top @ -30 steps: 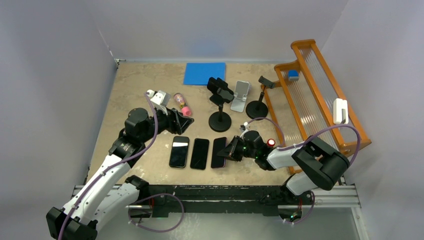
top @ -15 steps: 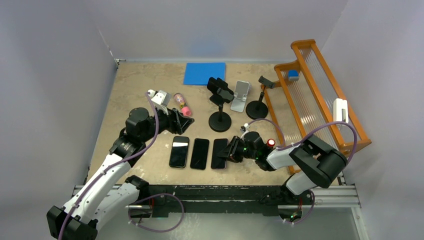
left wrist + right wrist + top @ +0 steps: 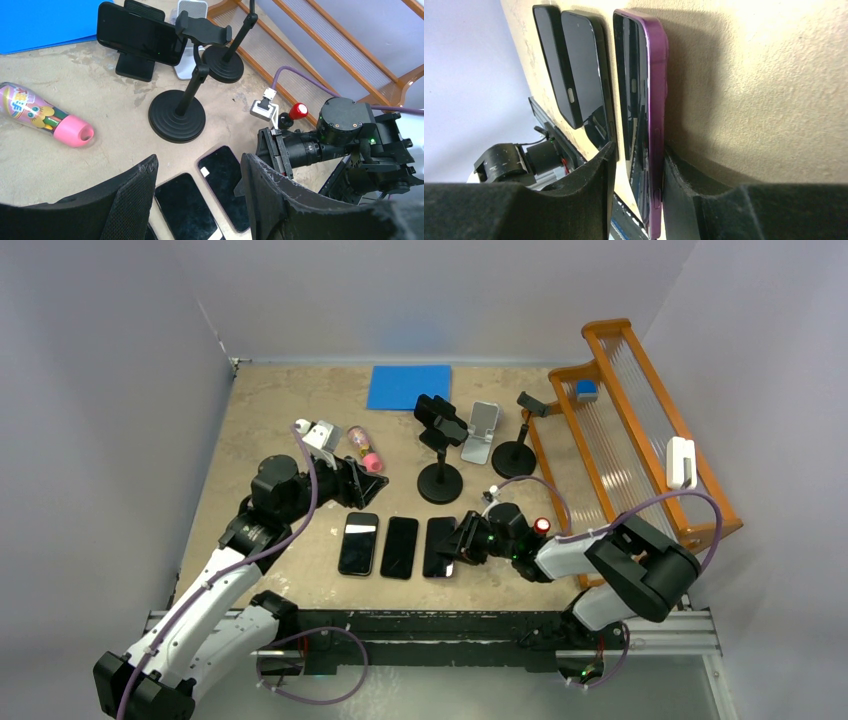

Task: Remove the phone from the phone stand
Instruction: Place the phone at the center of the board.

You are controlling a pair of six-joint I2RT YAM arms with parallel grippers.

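Observation:
A black phone (image 3: 431, 408) (image 3: 137, 32) stands sideways on a small black phone stand (image 3: 132, 67) at the back. Three phones lie in a row on the table. The rightmost, a purple phone (image 3: 438, 545) (image 3: 644, 100), lies flat between the fingers of my right gripper (image 3: 461, 542) (image 3: 639, 150). The jaws are open, with a gap on the screen side. My left gripper (image 3: 352, 480) (image 3: 200, 165) hovers open and empty above the row, with the black middle phone (image 3: 399, 547) (image 3: 185, 205) under it.
Two black round-base clamp stands (image 3: 440, 483) (image 3: 515, 456) and a silver stand (image 3: 482, 430) stand near the black phone. A pink bottle (image 3: 365, 450), a blue pad (image 3: 410, 386) and an orange rack (image 3: 620, 430) along the right edge are also here. The third phone (image 3: 359, 542) lies leftmost.
My right gripper's jaws have parted from the purple phone, which stays flat on the table. The left arm has not moved.

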